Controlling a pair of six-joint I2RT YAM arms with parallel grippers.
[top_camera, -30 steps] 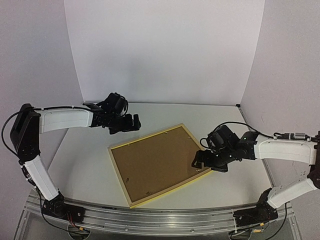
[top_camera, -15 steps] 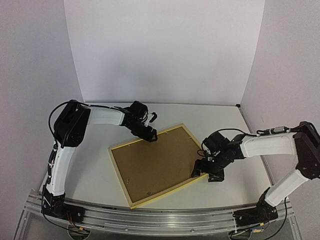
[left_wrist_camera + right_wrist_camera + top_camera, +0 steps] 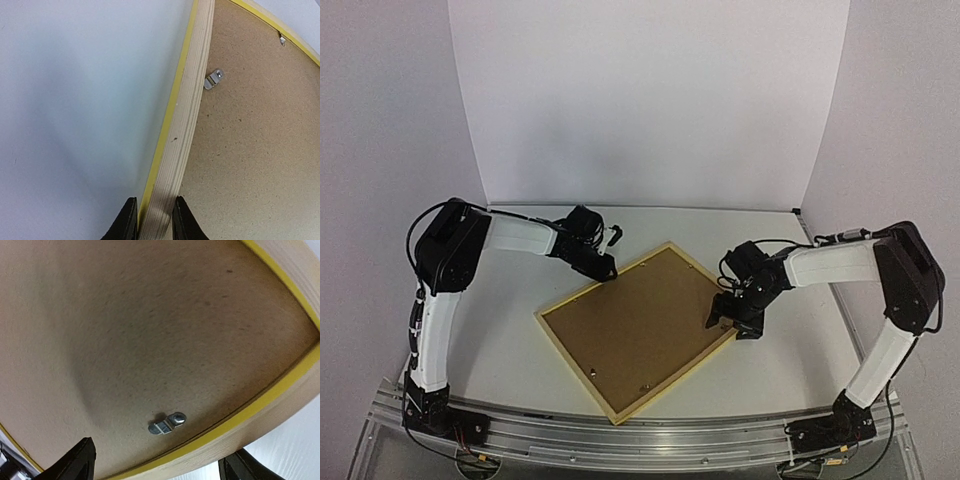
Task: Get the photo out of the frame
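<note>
The frame (image 3: pixel 577 368) lies face down on the table, thin and yellow, with the brown backing board (image 3: pixel 635 325) filling it. The photo is hidden under that board. My left gripper (image 3: pixel 605 268) is at the frame's far left side, shut on the frame's rail (image 3: pixel 187 115), one finger on each side of the wood (image 3: pixel 154 212). My right gripper (image 3: pixel 732 320) hovers over the right corner. It is open (image 3: pixel 162 462), its fingers straddling a small metal clip (image 3: pixel 167 423) on the backing board (image 3: pixel 150 330), just inside the yellow rail (image 3: pixel 280 385).
Another metal clip (image 3: pixel 214 78) sits on the backing board (image 3: pixel 250 150) just inside the rail ahead of my left fingers. White walls close the table at the back and sides. The aluminium base rail (image 3: pixel 650 440) runs along the near edge.
My left gripper came down and closed on the frame's far left rail. The frame has turned, its near corner swinging right. My right gripper narrowed a little over the right corner.
</note>
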